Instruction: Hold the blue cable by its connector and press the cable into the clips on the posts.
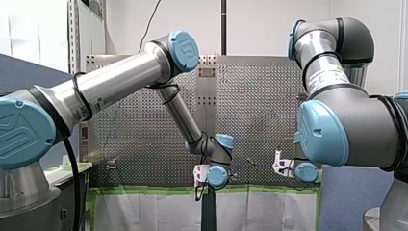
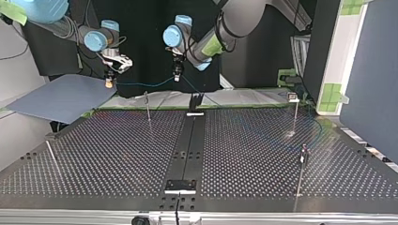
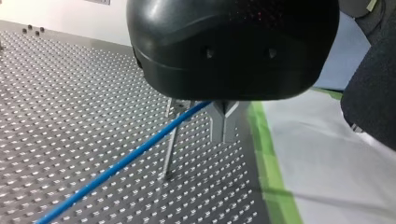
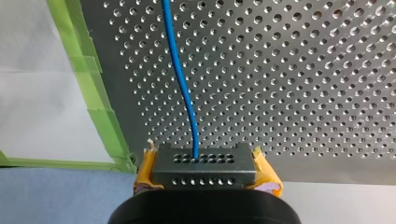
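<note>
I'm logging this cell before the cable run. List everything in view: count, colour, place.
blue cable: one, blue, in the air over the table's taped edge
connector: one, dark grey, perforated, at one cable end
posts: at least three, thin metal, upright on the table
perforated table: one, grey metal, under everything
centre strip: one, black, across the table's middle
green tape: one band, green, along the table's edge
sheet: one, blue-grey, beside the table at the top view's left
my left gripper: one, black, metal fingers, shut on the blue cable
my right gripper: one, yellow pads, shut on the connector
</note>
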`<move>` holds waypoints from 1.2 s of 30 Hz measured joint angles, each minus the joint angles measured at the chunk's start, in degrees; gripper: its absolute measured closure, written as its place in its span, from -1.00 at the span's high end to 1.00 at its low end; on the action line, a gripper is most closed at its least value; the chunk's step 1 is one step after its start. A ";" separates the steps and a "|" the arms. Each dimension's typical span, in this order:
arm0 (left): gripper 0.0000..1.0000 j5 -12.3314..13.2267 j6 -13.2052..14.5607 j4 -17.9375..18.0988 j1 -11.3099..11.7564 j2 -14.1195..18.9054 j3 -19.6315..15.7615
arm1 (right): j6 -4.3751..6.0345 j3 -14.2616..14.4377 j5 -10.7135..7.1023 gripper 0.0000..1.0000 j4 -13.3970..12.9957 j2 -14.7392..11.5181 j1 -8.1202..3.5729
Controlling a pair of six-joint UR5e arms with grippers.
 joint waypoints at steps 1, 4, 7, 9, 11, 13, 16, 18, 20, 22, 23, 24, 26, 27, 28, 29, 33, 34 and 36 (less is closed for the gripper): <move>-1.00 -0.05 -0.15 -0.39 -0.21 -0.76 0.78 | 0.09 -0.18 -0.59 -1.00 0.00 0.00 -0.31; -1.00 -0.13 -0.36 -1.81 -0.68 -2.43 2.60 | 0.46 -0.85 -2.07 -1.00 0.09 0.06 -1.19; -1.00 -0.16 -0.64 -2.68 -0.98 -3.19 4.25 | 0.92 -1.49 -3.41 -1.00 0.50 0.06 -2.51; -1.00 -0.16 -0.74 -2.83 -1.01 -3.37 5.16 | 1.32 -1.65 -4.32 -1.00 1.11 0.09 -3.51; -1.00 -0.12 -0.79 -2.89 -0.94 -3.44 6.27 | 1.66 -1.73 -5.47 -1.00 1.86 0.11 -4.72; -1.00 -0.02 -0.81 -2.94 -0.86 -3.49 7.34 | 1.83 -1.76 -6.50 -1.00 2.26 0.10 -5.79; -1.00 0.09 -0.83 -2.95 -0.80 -3.48 8.65 | 2.13 -1.84 -7.94 -1.00 2.38 0.12 -7.19; -1.00 0.15 -0.83 -2.97 -0.75 -3.47 9.25 | 2.45 -1.93 -8.83 -1.00 2.31 0.12 -7.83; -1.00 0.30 -0.83 -2.99 -0.68 -3.47 9.74 | 2.68 -2.11 -9.50 -1.00 2.21 0.15 -8.24; -1.00 0.45 -0.83 -3.00 -0.63 -3.47 10.02 | 2.78 -2.30 -9.86 -1.00 2.13 0.16 -8.40; -1.00 0.49 -0.83 -3.01 -0.62 -3.49 10.09 | 2.81 -2.38 -9.95 -1.00 2.10 0.17 -8.43; -1.00 0.54 -0.83 -3.01 -0.61 -3.51 10.14 | 2.83 -2.44 -10.01 -1.00 2.08 0.17 -8.46; -1.00 0.79 -0.87 -3.03 -0.57 -3.58 10.21 | 2.82 -2.54 -10.06 -1.00 2.06 0.19 -8.50; -1.00 1.00 -0.90 -3.07 -0.55 -3.67 10.28 | 2.82 -2.56 -10.06 -1.00 2.04 0.21 -8.49; -1.00 1.29 -0.94 -3.14 -0.52 -3.83 10.40 | 2.82 -2.57 -10.07 -1.00 2.04 0.23 -8.49; -1.00 1.47 -0.96 -3.22 -0.49 -4.04 10.53 | 2.80 -2.58 -10.07 -1.00 2.04 0.24 -8.48; -1.00 1.93 -0.99 -4.08 -0.37 -5.32 11.60 | 2.74 -2.62 -10.07 -1.00 2.00 0.35 -8.42; -1.00 1.99 -1.00 -4.36 -0.34 -5.61 11.96 | 2.73 -2.63 -10.06 -1.00 1.96 0.43 -8.40; -1.00 2.03 -1.00 -4.69 -0.27 -5.90 12.48 | 2.71 -2.65 -10.06 -1.00 1.91 0.77 -8.37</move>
